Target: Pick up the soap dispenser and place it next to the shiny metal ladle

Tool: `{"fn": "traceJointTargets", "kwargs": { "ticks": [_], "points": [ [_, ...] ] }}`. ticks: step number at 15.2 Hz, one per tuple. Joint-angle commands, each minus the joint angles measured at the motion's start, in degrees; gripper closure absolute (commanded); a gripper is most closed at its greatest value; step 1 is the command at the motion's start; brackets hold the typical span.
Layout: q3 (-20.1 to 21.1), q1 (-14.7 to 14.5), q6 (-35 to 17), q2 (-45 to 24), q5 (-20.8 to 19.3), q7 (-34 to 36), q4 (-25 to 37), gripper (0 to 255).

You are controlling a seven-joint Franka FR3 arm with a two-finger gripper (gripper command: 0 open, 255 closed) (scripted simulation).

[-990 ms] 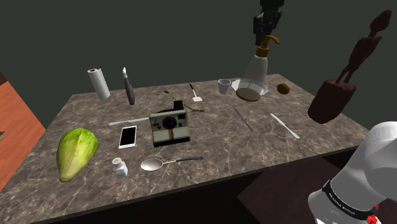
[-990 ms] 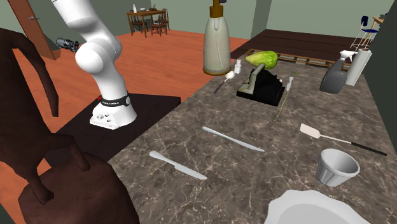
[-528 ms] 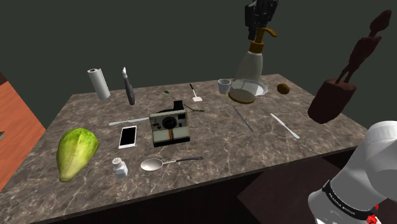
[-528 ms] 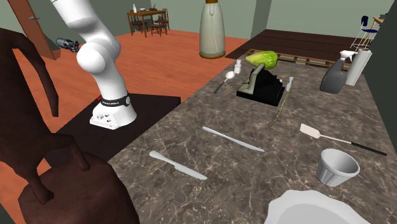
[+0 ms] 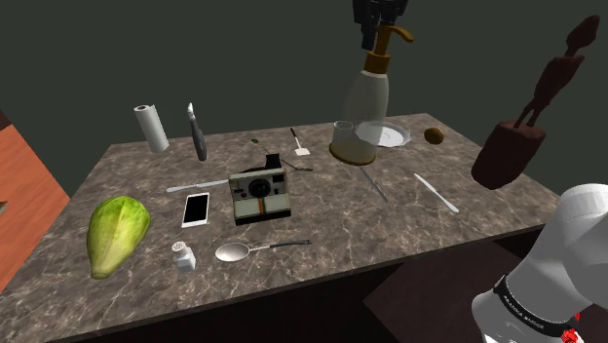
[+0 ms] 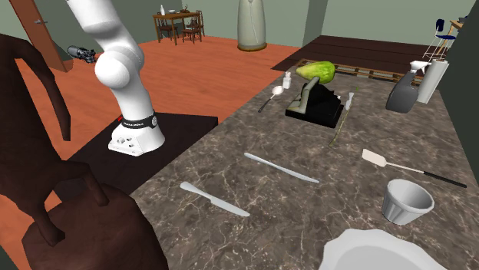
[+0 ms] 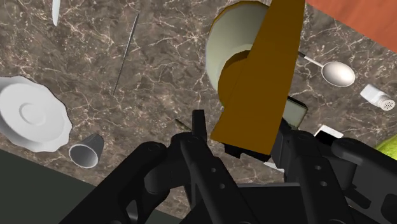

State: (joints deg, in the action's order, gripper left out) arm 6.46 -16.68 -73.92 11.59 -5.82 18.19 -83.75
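High above the table (image 5: 409, 229), hand (image 5: 381, 21) clasps soap dispenser (image 5: 362, 112).

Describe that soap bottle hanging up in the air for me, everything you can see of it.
The soap dispenser has a pale, cream-coloured body that widens toward a round base, and an ochre-brown pump head with a curved spout. The black gripper clasps it by the pump, so it hangs clear of the marbled table, leaning slightly, near a small cup and a white plate. Nothing else touches it.
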Motion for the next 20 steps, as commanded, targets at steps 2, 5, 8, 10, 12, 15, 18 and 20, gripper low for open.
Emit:
{"fn": "traceJointTargets", "kwargs": {
  "ticks": [2,5,8,10,12,15,18,20],
  "points": [
    [1.9,-1.1,1.7,-1.6,0.1,3.0,3.1,255],
    [1.7,-1.1,-1.0,0.1,0.4,3.1,-1.4,255],
    [1.6,-1.1,-3.7,1.5,0.6,3.2,-5.5,255],
    [1.5,-1.1,-5.4,2.4,0.7,3.3,-8.1,255],
    [1.4,-1.1,-7.1,3.2,0.9,3.3,-10.6,255],
    [1.3,-1.1,-9.5,4.3,1.0,3.5,-14.1,255],
    [1.2,-1.2,-12.0,5.3,1.1,3.6,-17.5,255],
    [1.2,-1.2,-13.5,5.8,1.2,3.7,-19.6,255]
  ]
}}
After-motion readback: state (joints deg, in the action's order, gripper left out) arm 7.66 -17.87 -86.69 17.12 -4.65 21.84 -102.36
